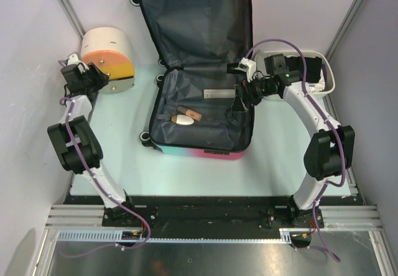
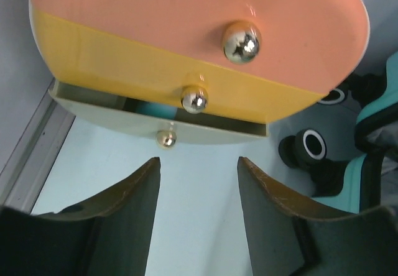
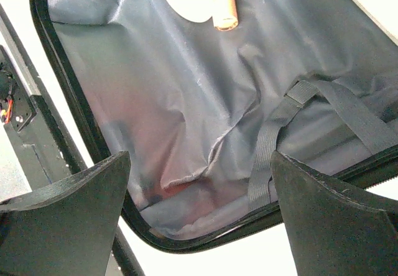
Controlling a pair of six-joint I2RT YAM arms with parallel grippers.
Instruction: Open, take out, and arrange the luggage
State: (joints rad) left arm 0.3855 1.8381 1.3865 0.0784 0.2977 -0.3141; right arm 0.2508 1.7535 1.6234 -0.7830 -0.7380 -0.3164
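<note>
A small mark on the near rim of the suitcase (image 1: 199, 40) is too small for me to read. My left pincer (image 2: 199, 164) hangs spread and empty just before the drawer box (image 2: 186, 33), whose lowest drawer (image 2: 93, 105) stands ajar. My right pincer (image 3: 200, 158) is spread wide over the grey lining (image 3: 186, 89), pinching nothing; the white basin (image 1: 328, 83) sits just behind that arm. The suitcase lies open between my arms, lid folded away from me. Its shell is pink and teal, with a white oval (image 1: 183, 120) and a brown tube (image 1: 191, 111) inside.
</note>
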